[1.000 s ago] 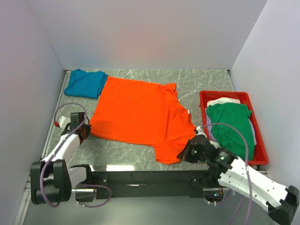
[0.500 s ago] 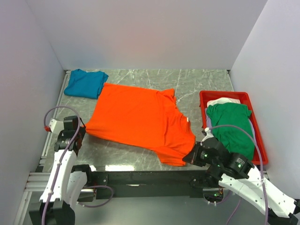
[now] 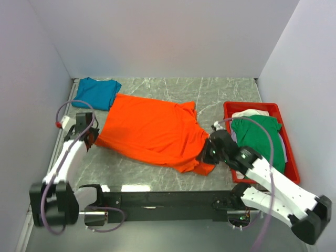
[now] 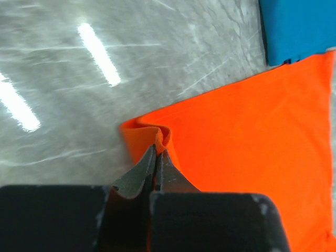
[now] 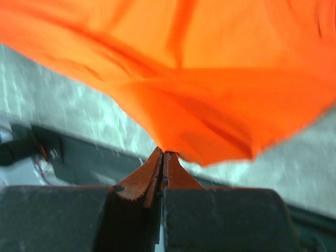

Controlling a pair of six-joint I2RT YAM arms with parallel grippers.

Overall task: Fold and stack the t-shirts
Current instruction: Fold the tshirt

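While the left tool (image 4: 157,153) pinches a corner of the orange t-shirt (image 3: 152,131) above the tabletop (image 3: 136,170), the right tool (image 5: 163,153) clamps a lifted edge

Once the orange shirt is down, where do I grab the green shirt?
Pinch a raised fold near the middle of the green shirt, coming straight down from above. It lies crumpled in the red tray over the white shirt, so the tray walls would likely block a sideways approach, and the bunched cloth offers folds to pinch.
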